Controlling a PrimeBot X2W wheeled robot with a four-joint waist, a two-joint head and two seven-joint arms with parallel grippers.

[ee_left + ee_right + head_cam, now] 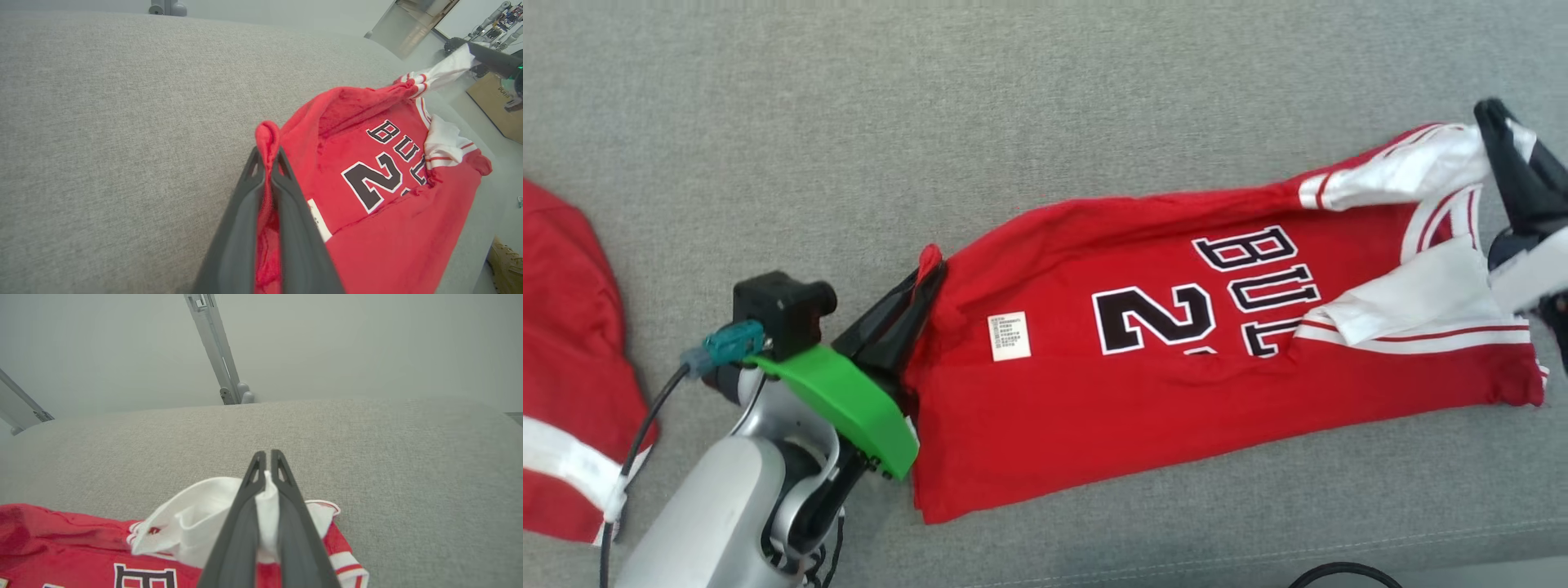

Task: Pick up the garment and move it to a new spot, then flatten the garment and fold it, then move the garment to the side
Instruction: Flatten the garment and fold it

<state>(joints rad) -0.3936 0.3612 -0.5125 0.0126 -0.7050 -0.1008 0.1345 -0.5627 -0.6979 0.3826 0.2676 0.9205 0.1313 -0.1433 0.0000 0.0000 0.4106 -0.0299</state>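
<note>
- The left hand (pixel 929 265) is pinched shut on the hem corner of the jersey (pixel 1094 384). The right hand (pixel 1492 112) is clamped on a white sleeve at the other end.
- Gripping 2 opposite ends probably lets the arms pull the cloth taut, ready to fold its far side over toward the near side.
- The jersey lies lengthwise on the grey cushion (pixel 849 98), stretched between the hands.
- It is red with black, white-edged "BUL" and a "2", and a white label (pixel 1009 336). A fold cuts across the print, and the shoulder end is flipped and rumpled, showing white.
</note>
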